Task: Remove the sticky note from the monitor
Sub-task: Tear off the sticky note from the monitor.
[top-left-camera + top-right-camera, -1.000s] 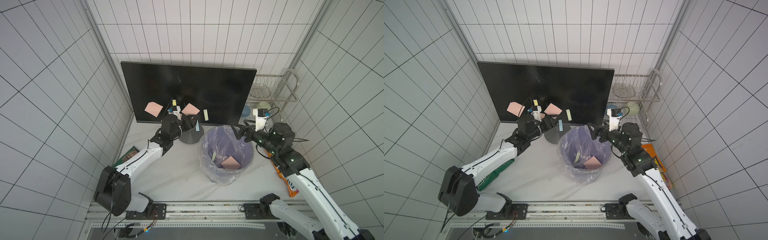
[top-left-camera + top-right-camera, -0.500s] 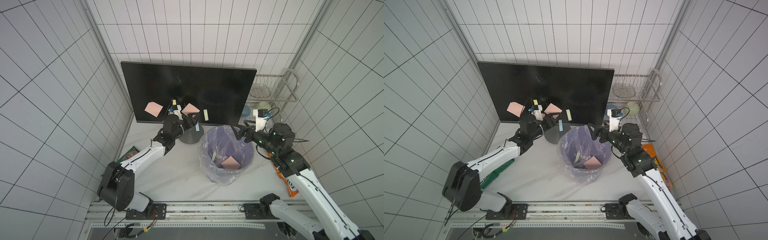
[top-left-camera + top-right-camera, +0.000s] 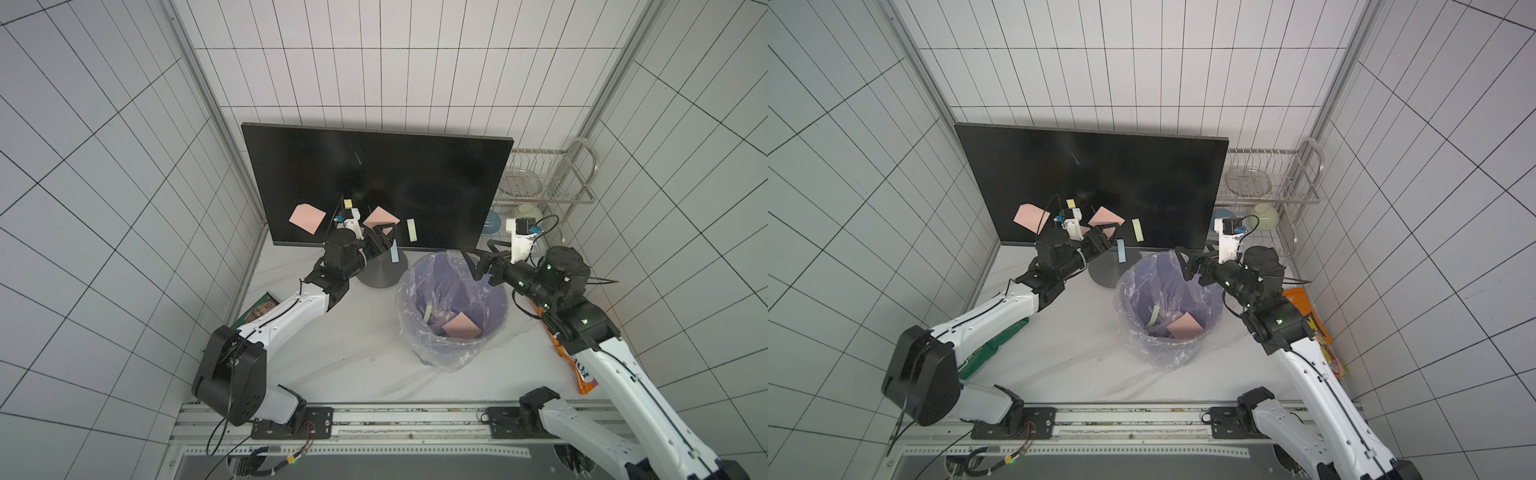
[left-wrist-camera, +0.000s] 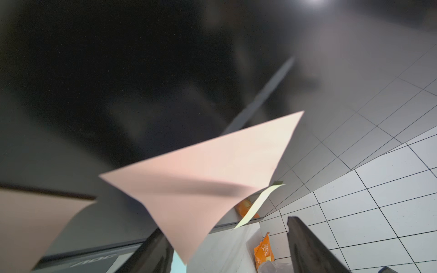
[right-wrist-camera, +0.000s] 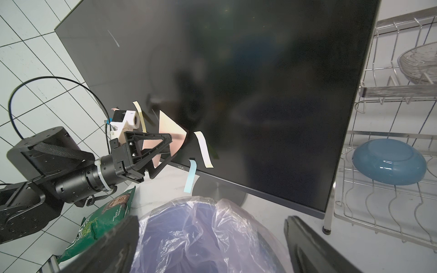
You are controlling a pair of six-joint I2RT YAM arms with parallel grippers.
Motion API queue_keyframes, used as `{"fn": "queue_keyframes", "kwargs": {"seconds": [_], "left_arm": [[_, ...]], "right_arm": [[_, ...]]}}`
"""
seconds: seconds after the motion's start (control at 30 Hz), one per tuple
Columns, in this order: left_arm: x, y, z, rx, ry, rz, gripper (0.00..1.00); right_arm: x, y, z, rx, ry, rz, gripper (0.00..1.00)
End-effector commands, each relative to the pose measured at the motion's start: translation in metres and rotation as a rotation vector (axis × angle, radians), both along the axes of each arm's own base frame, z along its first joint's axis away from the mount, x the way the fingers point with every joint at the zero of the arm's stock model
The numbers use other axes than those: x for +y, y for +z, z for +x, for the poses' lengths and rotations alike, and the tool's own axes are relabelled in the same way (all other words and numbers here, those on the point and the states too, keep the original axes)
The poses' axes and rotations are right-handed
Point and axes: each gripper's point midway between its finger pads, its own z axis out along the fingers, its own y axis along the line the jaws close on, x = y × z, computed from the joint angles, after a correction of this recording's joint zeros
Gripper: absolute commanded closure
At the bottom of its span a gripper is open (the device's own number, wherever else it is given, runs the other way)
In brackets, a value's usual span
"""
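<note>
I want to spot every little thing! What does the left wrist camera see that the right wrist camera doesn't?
Only the left wrist view shows the orange snack bag. Only the right wrist view shows the blue bowl, the dish rack and the green bag. Both show the monitor, the pink sticky note in front of the open left gripper, and a pale yellow strip.

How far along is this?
Done: a pink square note and pale strip lie in the lined purple bin. In hand: the open left gripper straddles a corner of the central pink note, not gripped. Left: that note, two more pink squares, a small yellow note, a yellow strip and a blue strip on the black monitor.
</note>
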Motion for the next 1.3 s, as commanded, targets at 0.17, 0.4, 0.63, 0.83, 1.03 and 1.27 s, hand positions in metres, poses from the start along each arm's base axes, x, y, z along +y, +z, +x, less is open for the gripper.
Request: {"fn": "queue_keyframes", "kwargs": {"seconds": [0.17,0.4,0.63,0.83,1.03,1.27], "left_arm": [[0.011,0.031,-0.008,-0.076,0.026,0.008,0.26],[0.005,0.020,-0.003,-0.035,0.002,-0.012,0.30],[-0.002,0.010,0.001,-0.001,-0.024,-0.032,0.38],[-0.003,0.009,0.004,0.007,-0.024,-0.049,0.52],[0.000,0.008,0.006,0.018,-0.010,-0.065,0.66],[-0.001,0.004,0.005,0.027,-0.015,-0.067,0.90]], "right_arm": [[0.003,0.003,-0.004,-0.015,0.014,0.005,0.01],[0.003,0.004,-0.003,-0.020,0.012,0.004,0.01],[0.002,0.004,-0.003,-0.021,0.011,0.001,0.01],[0.002,0.004,-0.004,-0.024,0.008,-0.003,0.01],[0.001,0.005,-0.004,-0.027,0.004,-0.005,0.01],[0.000,0.004,-0.004,-0.025,0.001,-0.006,0.01]]}}
